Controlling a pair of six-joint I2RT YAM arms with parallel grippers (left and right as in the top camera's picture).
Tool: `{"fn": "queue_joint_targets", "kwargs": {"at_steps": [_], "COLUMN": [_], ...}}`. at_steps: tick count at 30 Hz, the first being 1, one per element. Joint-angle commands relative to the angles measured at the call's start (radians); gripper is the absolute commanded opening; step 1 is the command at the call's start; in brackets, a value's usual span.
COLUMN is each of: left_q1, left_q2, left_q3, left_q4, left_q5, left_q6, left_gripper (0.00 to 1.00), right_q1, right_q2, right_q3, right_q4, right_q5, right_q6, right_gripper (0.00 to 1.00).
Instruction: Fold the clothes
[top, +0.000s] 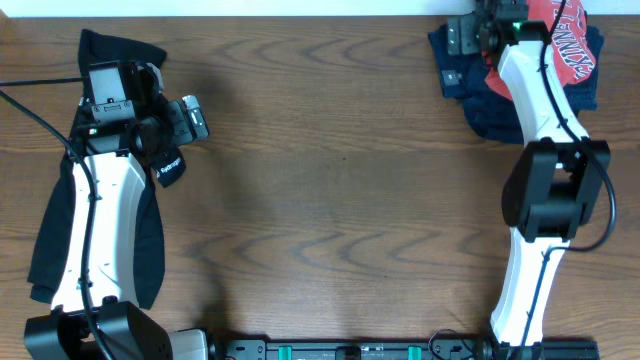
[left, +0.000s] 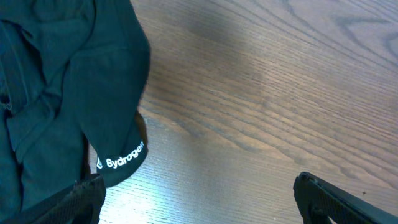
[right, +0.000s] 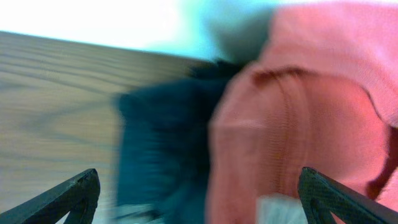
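Red T-shirt (top: 570, 45) heaped on dark blue cloth (top: 470, 95), far right table (top: 330, 200) corner. Right pincer (right: 199, 193) wide open, empty, over heap; risk: pinching both layers. Left pincer (left: 199, 199) wide open, empty, beside black garment (top: 150, 240) at left edge.

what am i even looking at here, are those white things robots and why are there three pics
Yes. The white shapes are two robot arms at a wooden table, each ending in a two-finger gripper. The wide picture comes from a camera above the table; the other two come from cameras on each wrist, with the dark finger tips showing at the bottom corners.

The left gripper is open over bare wood, beside a black garment with a small white label. The right gripper is open too, at the far corner over a coral-red T-shirt lying on a dark blue garment. That view is blurred. Neither gripper holds anything.
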Motion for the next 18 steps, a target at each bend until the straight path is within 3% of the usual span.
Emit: {"fn": "queue_joint_targets", "kwargs": {"at_steps": [1, 11, 18], "left_q1": [0.003, 0.003, 0.003], "left_q2": [0.006, 0.008, 0.009], "left_q3": [0.011, 0.011, 0.011], "left_q4": [0.0, -0.006, -0.006], "left_q5": [-0.005, -0.005, -0.005], "left_q6": [0.021, 0.038, 0.063], "left_gripper": [0.98, 0.98, 0.98], "right_q1": [0.024, -0.112, -0.21], "right_q2": [-0.164, -0.169, -0.055], "right_q3": [0.037, 0.036, 0.036], "right_q4": [0.0, 0.035, 0.206], "right_q5": [-0.033, -0.068, -0.134], "right_q6": [0.061, 0.194, 0.207], "right_gripper": [0.99, 0.99, 0.99]}}
